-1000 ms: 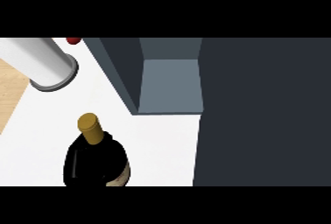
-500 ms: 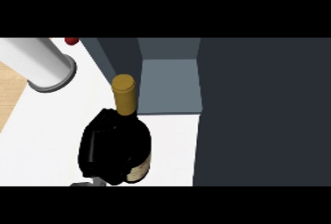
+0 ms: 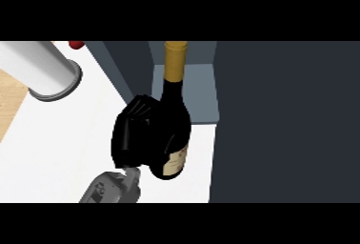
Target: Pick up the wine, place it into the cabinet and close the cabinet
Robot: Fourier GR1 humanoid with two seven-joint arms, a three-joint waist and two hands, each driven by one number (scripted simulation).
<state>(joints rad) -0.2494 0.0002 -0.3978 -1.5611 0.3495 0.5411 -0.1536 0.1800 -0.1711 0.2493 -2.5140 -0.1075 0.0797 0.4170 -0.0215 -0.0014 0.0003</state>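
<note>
The wine bottle (image 3: 177,112) is dark glass with a gold foil neck and a cream label. My left hand (image 3: 137,136) is shut on its body from the left side, with the grey forearm coming in from the lower edge. The bottle's neck lies over the opening of the grey cabinet (image 3: 200,90), whose pale inner floor shows behind it. The cabinet's dark door (image 3: 288,119) fills the right side of the view. Whether the bottle's base touches the white counter (image 3: 63,143) I cannot tell. My right hand does not show.
A white cylinder on a grey base (image 3: 44,69) stands at the back left. A small red thing (image 3: 76,45) peeks out behind it. The cabinet's left wall (image 3: 130,66) rises just left of the bottle. The counter's left edge meets wood (image 3: 8,100).
My left hand has carried the bottle away from me and to the right, from the open counter up to the cabinet's opening. The bottle looks longer and its neck now overlaps the cabinet's inside.
</note>
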